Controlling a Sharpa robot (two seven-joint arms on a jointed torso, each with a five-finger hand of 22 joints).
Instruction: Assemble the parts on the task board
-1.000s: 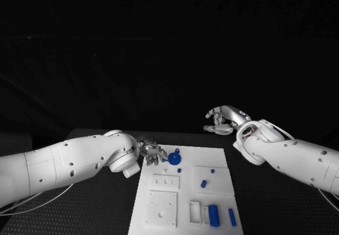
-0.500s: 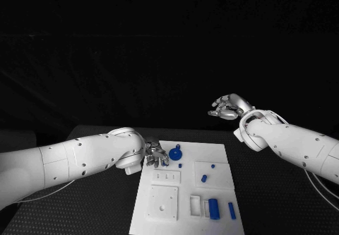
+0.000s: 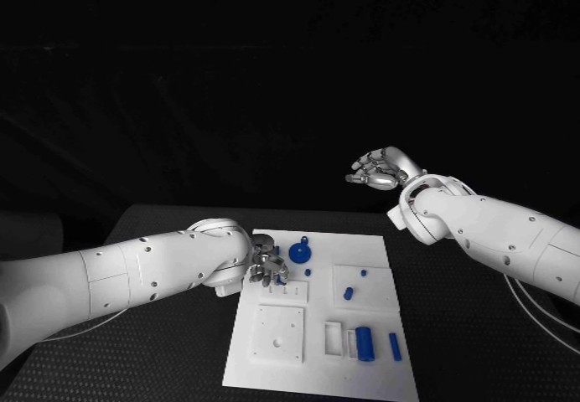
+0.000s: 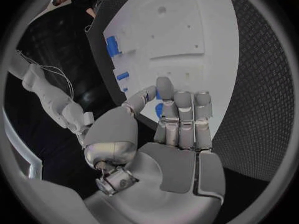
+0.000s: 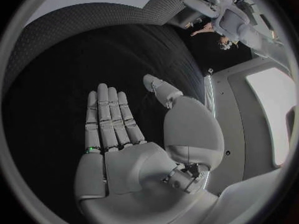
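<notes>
Left robot hand [image 3: 267, 266] holding a small blue part, right robot hand [image 3: 380, 170] spread

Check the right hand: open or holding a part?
Open. The right hand shows a bare palm and straight, empty fingers, raised beyond the task board.

Robot lab / test cell. Black textured table [image 3: 157, 360] with black surround behind it at 12 o'clock, nothing domestic. White task board [image 3: 375, 373] at 6 o'clock in the head view has machined sockets and small blue parts [image 3: 364, 343] like a benchmark fixture. Right wrist view catches white panels [image 5: 269, 109] and rig hardware [image 5: 233, 20] around the table.
</notes>
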